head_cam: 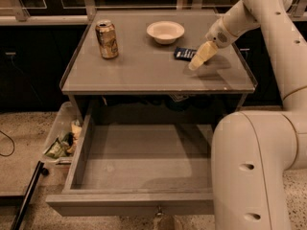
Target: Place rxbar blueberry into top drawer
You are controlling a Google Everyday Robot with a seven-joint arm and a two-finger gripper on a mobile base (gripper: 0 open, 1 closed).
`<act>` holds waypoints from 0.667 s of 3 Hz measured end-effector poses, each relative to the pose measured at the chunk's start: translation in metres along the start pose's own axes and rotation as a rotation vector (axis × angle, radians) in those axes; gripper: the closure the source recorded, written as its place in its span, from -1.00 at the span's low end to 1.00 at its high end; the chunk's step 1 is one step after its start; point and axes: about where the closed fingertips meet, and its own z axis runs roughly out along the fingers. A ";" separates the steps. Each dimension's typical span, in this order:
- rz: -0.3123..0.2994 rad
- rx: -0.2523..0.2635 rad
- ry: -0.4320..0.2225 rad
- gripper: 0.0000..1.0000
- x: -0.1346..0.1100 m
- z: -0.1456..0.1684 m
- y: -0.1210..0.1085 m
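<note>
The rxbar blueberry [184, 53], a small dark navy bar, lies flat on the grey tabletop [144, 66] at the right, in front of the white bowl [165, 31]. My gripper [197, 61] hangs just right of the bar and partly over its right end, pointing down and left. The top drawer [139, 159] stands pulled open below the table, its grey bottom bare, with a small knob [158, 212] at the front.
A tan drink can [107, 39] stands at the table's left. A clear bin of wrappers [62, 143] sits on the floor left of the drawer. My white arm [259, 166] fills the lower right. A dark pole [29, 195] lies at lower left.
</note>
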 end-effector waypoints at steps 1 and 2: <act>0.012 -0.022 -0.008 -1.00 0.006 0.007 0.001; 0.018 -0.051 -0.033 -1.00 0.006 0.012 0.004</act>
